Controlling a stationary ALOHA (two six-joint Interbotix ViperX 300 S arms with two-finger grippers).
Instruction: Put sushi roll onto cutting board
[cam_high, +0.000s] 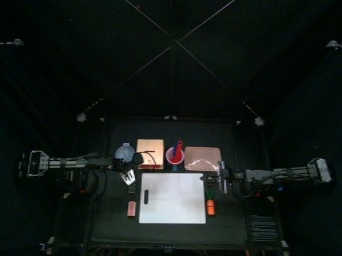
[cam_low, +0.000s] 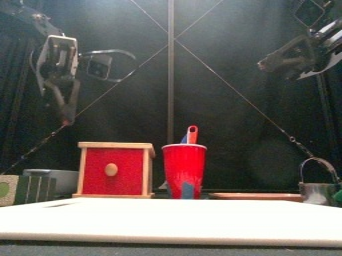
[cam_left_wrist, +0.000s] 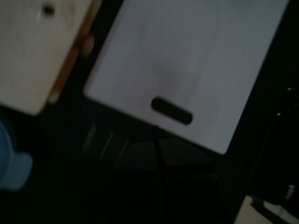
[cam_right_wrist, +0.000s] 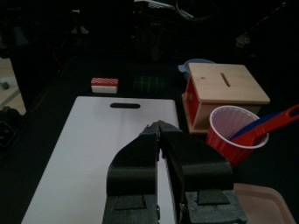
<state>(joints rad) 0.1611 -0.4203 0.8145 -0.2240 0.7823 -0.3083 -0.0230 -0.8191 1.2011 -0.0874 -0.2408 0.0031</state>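
Note:
The white cutting board (cam_high: 174, 197) lies flat at the table's front middle, its handle slot (cam_right_wrist: 122, 107) toward the left arm's side. The sushi roll (cam_right_wrist: 149, 82) is a short dark piece on the black table just beyond that slotted end; the front view shows it low at the left (cam_low: 42, 185). My right gripper (cam_right_wrist: 160, 131) hangs shut and empty just off the board's right edge. My left gripper (cam_low: 62, 100) is raised high over the table's left side, shut and holding nothing. The left wrist view looks down on the board (cam_left_wrist: 187, 61).
Behind the board stand a tan wooden box (cam_high: 152, 156), a red cup (cam_high: 175, 155) with a utensil in it, and a pinkish plate (cam_high: 203, 157). A grey-blue bowl (cam_high: 126, 152) sits back left. Small orange-red pieces (cam_high: 132, 207) (cam_high: 210, 207) flank the board.

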